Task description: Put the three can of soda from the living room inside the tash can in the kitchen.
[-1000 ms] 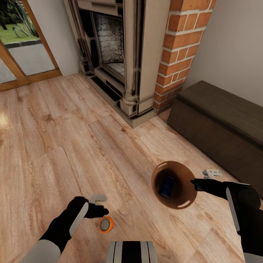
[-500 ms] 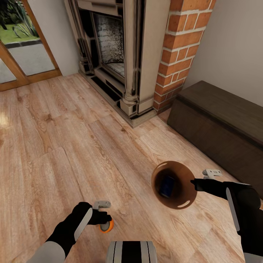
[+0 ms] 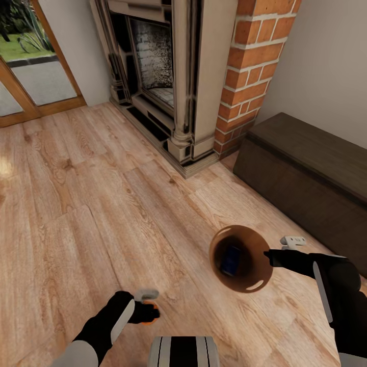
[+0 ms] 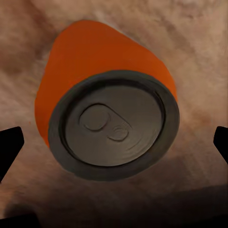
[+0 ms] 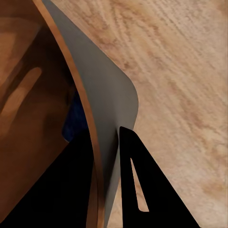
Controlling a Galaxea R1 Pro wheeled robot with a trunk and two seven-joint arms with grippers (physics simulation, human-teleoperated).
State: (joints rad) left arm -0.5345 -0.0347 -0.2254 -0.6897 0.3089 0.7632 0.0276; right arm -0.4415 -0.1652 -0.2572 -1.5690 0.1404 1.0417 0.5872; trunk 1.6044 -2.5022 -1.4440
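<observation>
Light wood plank floor (image 3: 102,204) across the whole near area. Fireplace (image 3: 158,76) at far centre, dark firebox, pale stone column on its right. Red brick pillar (image 3: 250,71) just right of that column. Long low dark wood bench (image 3: 306,173) at right against a plain wall (image 3: 326,61). Wood-framed glass door (image 3: 30,76) far left, with greenery outside.

orange can (image 3: 150,313) mostly hidden under left gripper (image 3: 149,306), blue can (image 3: 230,260) half-sunk in bin's (image 3: 255,279) dark inside

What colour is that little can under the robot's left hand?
Orange, with a dark grey top; the can shows best in the left wrist view.
</observation>
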